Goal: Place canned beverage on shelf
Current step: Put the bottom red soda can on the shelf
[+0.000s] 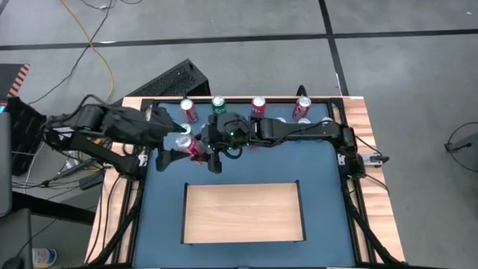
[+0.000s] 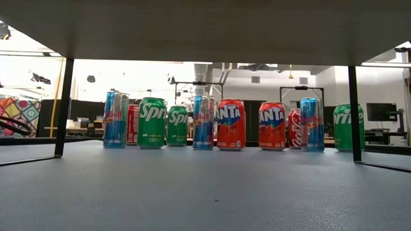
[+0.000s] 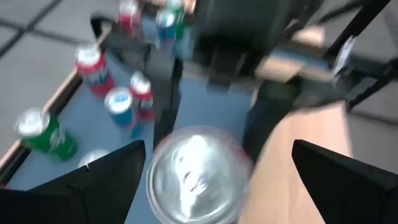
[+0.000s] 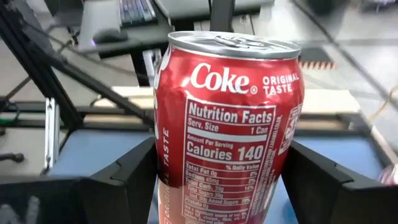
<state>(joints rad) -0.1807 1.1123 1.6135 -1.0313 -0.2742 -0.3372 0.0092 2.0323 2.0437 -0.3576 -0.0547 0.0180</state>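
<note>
Coke can (image 4: 227, 124) held between right gripper (image 4: 217, 180) fingers.

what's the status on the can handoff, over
Right claw shut on Coke can. Left claw open around its top, above the blue mat. Shelf bare, nothing set on it yet. Path to shelf looks clear.

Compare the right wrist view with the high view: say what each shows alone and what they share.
Right wrist view only: the Coke can's label, with nutrition facts, and the right hand gripping its sides.

High view only: the bare shelf, the can row along the far edge, and the open left hand.

Both: the Coke can and the blue table top.
</note>
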